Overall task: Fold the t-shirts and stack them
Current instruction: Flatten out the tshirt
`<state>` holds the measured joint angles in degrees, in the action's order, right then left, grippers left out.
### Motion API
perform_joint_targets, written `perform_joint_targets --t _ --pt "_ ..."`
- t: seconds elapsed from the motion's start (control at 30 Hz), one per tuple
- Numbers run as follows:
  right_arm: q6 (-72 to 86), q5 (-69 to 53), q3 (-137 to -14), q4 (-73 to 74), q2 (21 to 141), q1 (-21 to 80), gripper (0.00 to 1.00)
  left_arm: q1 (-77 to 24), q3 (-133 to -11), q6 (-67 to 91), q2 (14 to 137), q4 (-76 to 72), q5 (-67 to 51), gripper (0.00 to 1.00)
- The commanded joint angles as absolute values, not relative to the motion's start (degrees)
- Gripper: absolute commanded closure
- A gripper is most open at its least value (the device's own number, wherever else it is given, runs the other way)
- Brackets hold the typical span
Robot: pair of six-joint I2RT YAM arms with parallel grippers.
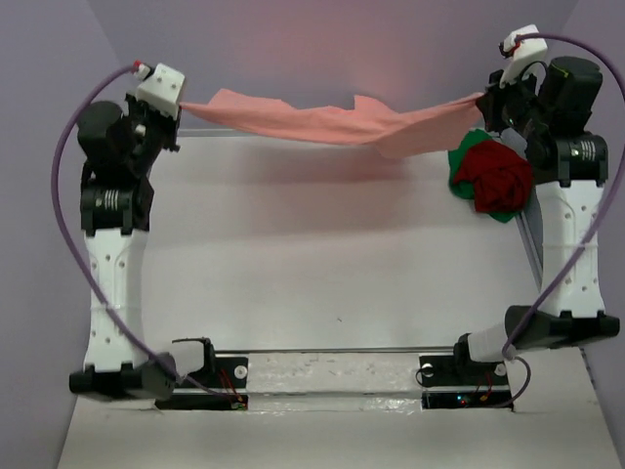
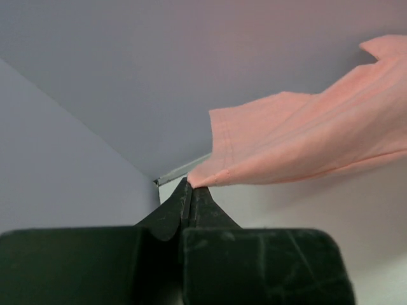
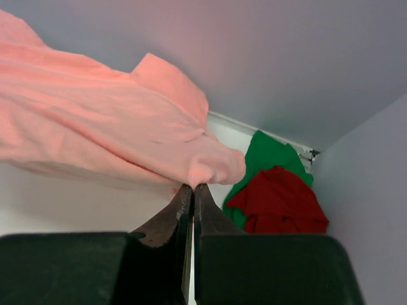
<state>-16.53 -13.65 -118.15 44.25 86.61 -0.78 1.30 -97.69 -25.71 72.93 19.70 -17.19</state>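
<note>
Both claws are pinched fully closed. At the upper left of the overhead view, the left gripper [image 2: 189,185] holds a hemmed corner of the salmon-pink shirt [image 1: 322,122]. At the upper right, the right gripper [image 3: 193,187] bites a bunched fold at the opposite end. Between them the shirt hangs stretched across the top of the frame, sagging in the middle, over the far edge of the table [image 1: 322,274]. The dark red shirt [image 1: 496,178] lies crumpled on the green shirt [image 1: 457,161] at the right edge, beside the right arm. Cloth this light and limp will likely droop and slide, so the best holds are hems or corners, under even tension.
</note>
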Motion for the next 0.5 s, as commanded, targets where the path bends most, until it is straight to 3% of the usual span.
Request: perform_joint_targets --t 0.0,0.03,0.07,0.1,0.13,0.17,0.2,0.27,0.47 --pt "-15.7 -17.4 -106.6 45.0 76.6 -1.1 1.0 2.5 -82.7 -29.9 58.2 17.6 -20.6 1.0" --pt "-16.6 -18.1 -100.8 46.5 74.1 -1.1 1.0 3.1 -80.4 -31.6 52.9 18.8 -22.0 1.0" --pt "-17.3 -18.8 -98.2 50.6 69.4 -1.1 1.0 3.5 -78.6 -33.5 50.6 23.5 -23.5 0.92" --pt "-17.7 -19.2 -95.6 52.8 67.0 -1.1 1.0 4.0 -75.4 -34.4 48.4 25.5 -24.5 0.68" --pt "-19.7 -20.1 -93.1 55.1 64.5 -1.1 0.84 4.9 -73.9 -36.9 46.2 27.8 -27.3 0.43" --pt "-19.3 -19.4 -88.3 57.6 59.6 -1.1 0.32 5.2 -72.3 -37.7 42.2 31.7 -28.4 0.29" --pt "-19.0 -17.1 -86.0 57.7 57.1 -1.1 0.02 5.5 -69.0 -38.3 40.5 32.8 -30.2 0.2" --pt "-18.5 -15.1 -83.2 57.5 52.2 -1.1 0.0 7.0 -66.4 -38.8 37.0 34.2 -31.4 0.01" --pt "-17.8 -8.5 -90.6 56.1 57.8 -1.1 0.0 8.4 -69.3 -37.6 40.7 32.7 -36.2 0.01"
